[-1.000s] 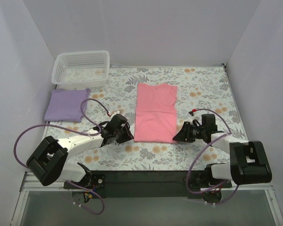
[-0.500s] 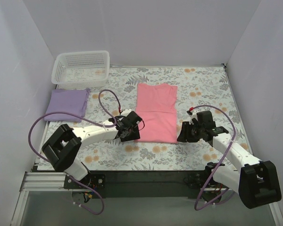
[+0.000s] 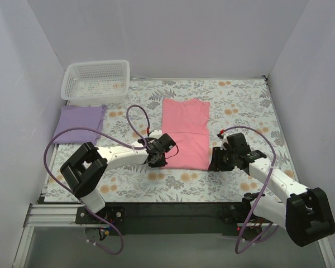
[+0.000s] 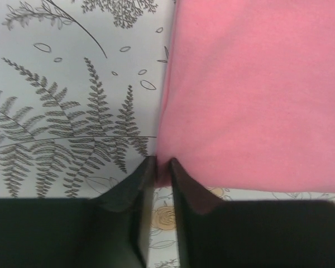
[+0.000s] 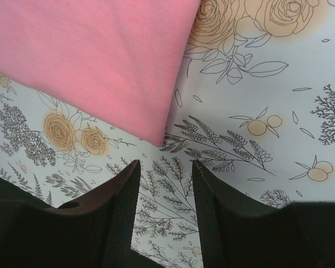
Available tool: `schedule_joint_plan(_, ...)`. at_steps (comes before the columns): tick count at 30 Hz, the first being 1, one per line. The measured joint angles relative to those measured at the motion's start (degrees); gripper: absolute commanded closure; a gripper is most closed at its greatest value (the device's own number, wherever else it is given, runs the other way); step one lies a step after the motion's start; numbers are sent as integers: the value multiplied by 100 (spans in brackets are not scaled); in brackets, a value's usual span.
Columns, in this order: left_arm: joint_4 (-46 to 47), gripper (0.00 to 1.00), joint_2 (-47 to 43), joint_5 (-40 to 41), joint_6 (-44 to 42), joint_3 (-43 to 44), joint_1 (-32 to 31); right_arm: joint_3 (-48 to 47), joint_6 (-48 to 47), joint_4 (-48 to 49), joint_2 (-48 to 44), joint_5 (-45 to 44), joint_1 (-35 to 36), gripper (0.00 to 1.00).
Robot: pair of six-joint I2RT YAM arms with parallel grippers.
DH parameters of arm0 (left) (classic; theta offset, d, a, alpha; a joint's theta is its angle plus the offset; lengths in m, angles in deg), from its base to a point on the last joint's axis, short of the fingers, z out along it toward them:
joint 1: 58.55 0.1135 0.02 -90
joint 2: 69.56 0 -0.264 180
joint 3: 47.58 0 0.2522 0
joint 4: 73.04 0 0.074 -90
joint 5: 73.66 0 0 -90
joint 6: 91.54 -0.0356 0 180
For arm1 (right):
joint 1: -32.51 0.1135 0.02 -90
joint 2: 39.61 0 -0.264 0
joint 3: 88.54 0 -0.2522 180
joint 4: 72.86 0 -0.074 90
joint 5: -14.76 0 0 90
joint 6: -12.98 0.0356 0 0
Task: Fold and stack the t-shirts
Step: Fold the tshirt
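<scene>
The salmon-pink t-shirt (image 3: 184, 134) lies flat as a long folded strip in the middle of the floral tablecloth (image 3: 240, 106). My left gripper (image 3: 159, 161) is at its near-left corner. In the left wrist view the fingers (image 4: 178, 178) stand almost together, with the pink corner (image 4: 162, 167) pinched between them. My right gripper (image 3: 214, 162) stands open just short of the near-right corner. In the right wrist view that pink corner (image 5: 156, 137) lies on the cloth just beyond the gripper (image 5: 166, 167), with only tablecloth between the jaws. The lavender-purple t-shirt (image 3: 80, 124) lies folded at the left.
A white lattice basket (image 3: 96, 81) stands at the back left, just behind the purple shirt. White walls close in the table on the left, back and right. The arms' purple cables (image 3: 135, 114) loop over the cloth near the pink shirt.
My left arm has reached right to the pink shirt's near-left corner, where its jaws are closing on the corner. My right gripper has opened wider and moved in toward the near-right corner.
</scene>
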Motion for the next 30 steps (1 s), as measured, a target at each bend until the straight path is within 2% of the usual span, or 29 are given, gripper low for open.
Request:
schedule_joint_plan(2, 22, 100, 17, 24, 105, 2, -79, 0, 55, -2, 13, -98, 109, 51)
schedule_joint_plan(11, -310, 100, -57, 321, 748, -52, -621, -72, 544, -44, 175, -623, 883, 51)
schedule_joint_plan(17, -608, 100, -568, 153, 1244, -514, -1069, -72, 1086, -236, -61, -1088, 1429, 51)
schedule_joint_plan(30, -894, 100, -804, 4, 1552, -691, -1117, -70, 1655, -514, -52, -1460, 1991, 59)
